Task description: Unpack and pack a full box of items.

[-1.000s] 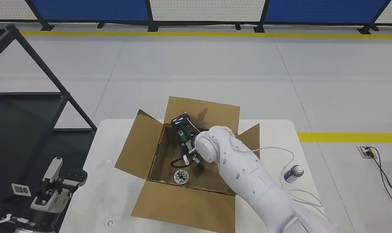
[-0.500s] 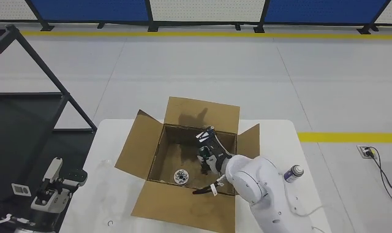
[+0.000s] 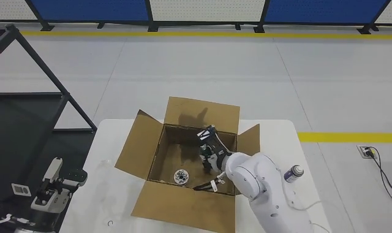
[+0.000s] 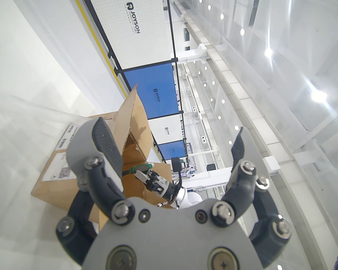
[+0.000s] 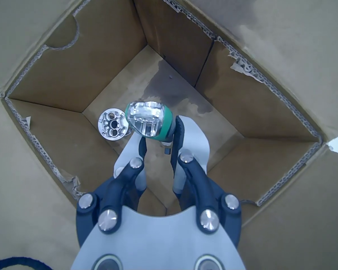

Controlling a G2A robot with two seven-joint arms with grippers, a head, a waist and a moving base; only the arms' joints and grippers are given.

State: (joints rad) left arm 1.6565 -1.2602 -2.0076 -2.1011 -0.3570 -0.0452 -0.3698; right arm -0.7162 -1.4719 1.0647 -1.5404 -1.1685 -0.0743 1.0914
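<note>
An open cardboard box stands on the white table. My right gripper hangs over the box's inside, shut on a green torch with a clear lens. In the top view this right gripper is near the box's right wall. A round metal part lies on the box floor, also seen as a pale disc near the front wall. My left gripper is open and holds nothing, off beside the table, facing the box and the torch.
A spray can stands on the table right of the box. The four box flaps are folded outward. A dark rack stands to the left of the table. The table has bare room in front of and left of the box.
My right gripper has carried the green torch from the box's back left to its right side, and the arm has swung round to the right. The metal part has not moved.
</note>
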